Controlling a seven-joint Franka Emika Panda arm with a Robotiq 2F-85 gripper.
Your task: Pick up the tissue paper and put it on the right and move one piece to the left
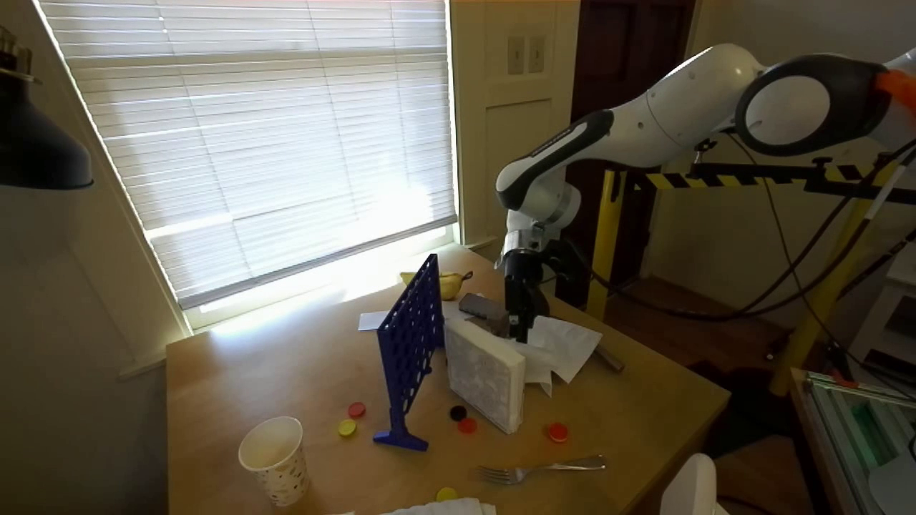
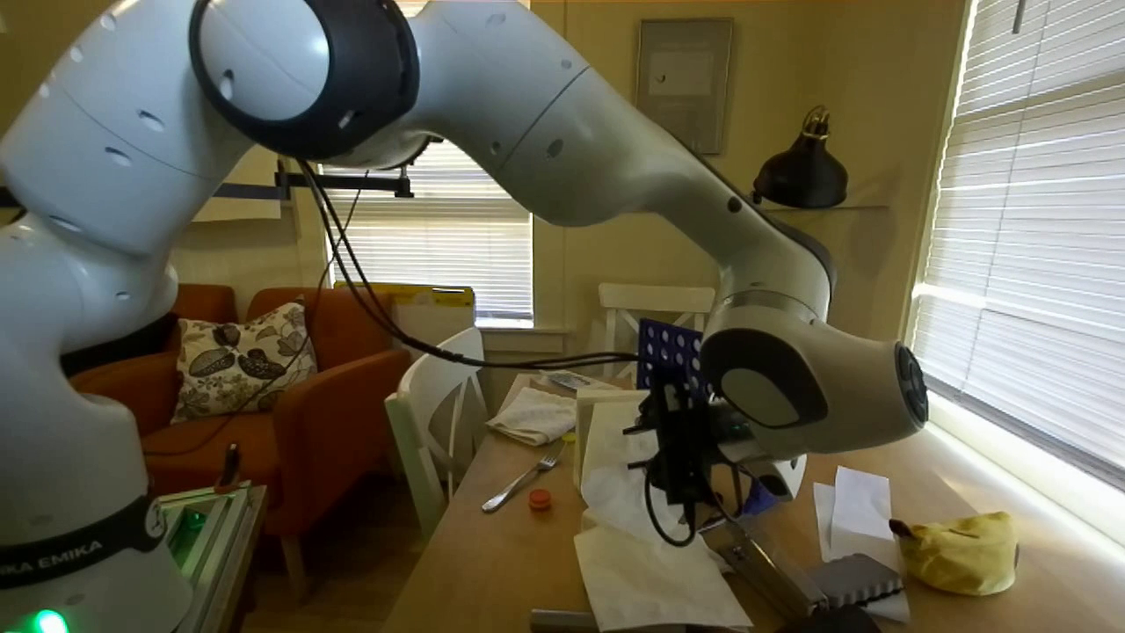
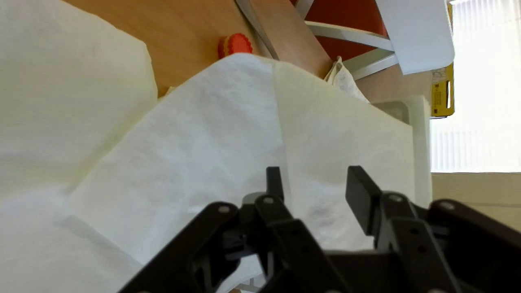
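1 cup [image 1: 275, 463], 1 fork [image 1: 540, 468], 2 white chairs [image 2: 439, 362]

Wrist view: tissue sheet [image 3: 69, 93] cut off by left edge. Blue grid frame [image 2: 668, 347] partly obscured by arm [image 2: 606, 167] in an exterior view; lamp [image 1: 39, 146] truncated at left in an exterior view.

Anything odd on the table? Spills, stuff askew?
No spill visible. Discs lie scattered on both sides of the blue grid, perhaps dropped; the tissue sprawls creased across the tabletop, not neatly stacked.
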